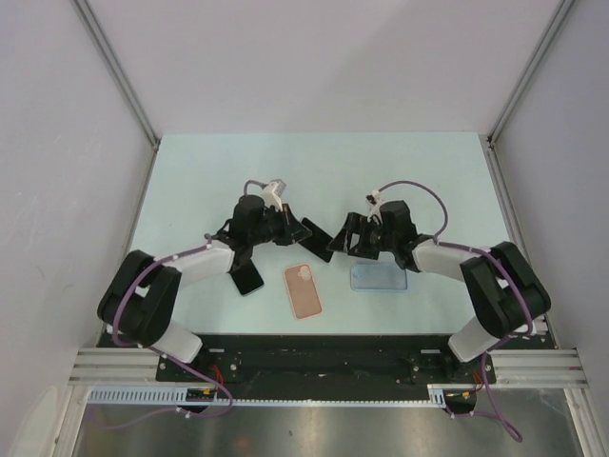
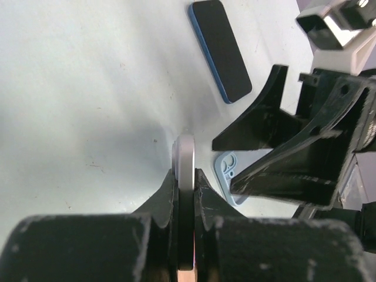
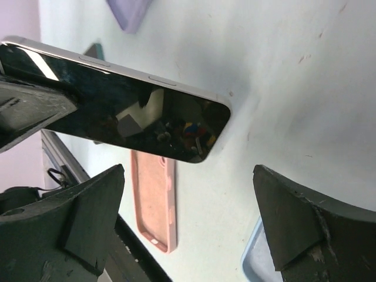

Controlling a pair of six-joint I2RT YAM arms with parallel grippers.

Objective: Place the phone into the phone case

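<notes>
My left gripper [image 1: 297,228] is shut on a phone [image 1: 316,231] with a black screen and a silver frame, holding it on edge above the table. In the left wrist view the phone's silver edge [image 2: 185,153] stands between my fingers. My right gripper [image 1: 341,240] is open, its jaws wide apart, right at the phone's free end. In the right wrist view the phone [image 3: 147,117] hangs just beyond my open fingers [image 3: 88,217]. A pink case [image 1: 304,290] lies open side up below the phone, and also shows in the right wrist view [image 3: 154,200]. A light blue case [image 1: 379,277] lies under my right gripper.
A dark phone with a blue edge [image 2: 220,50] lies flat on the table in the left wrist view. A dark flat item [image 1: 249,278] lies beside my left arm. A purple case [image 3: 129,12] shows at the far edge of the right wrist view. Grey walls enclose the table.
</notes>
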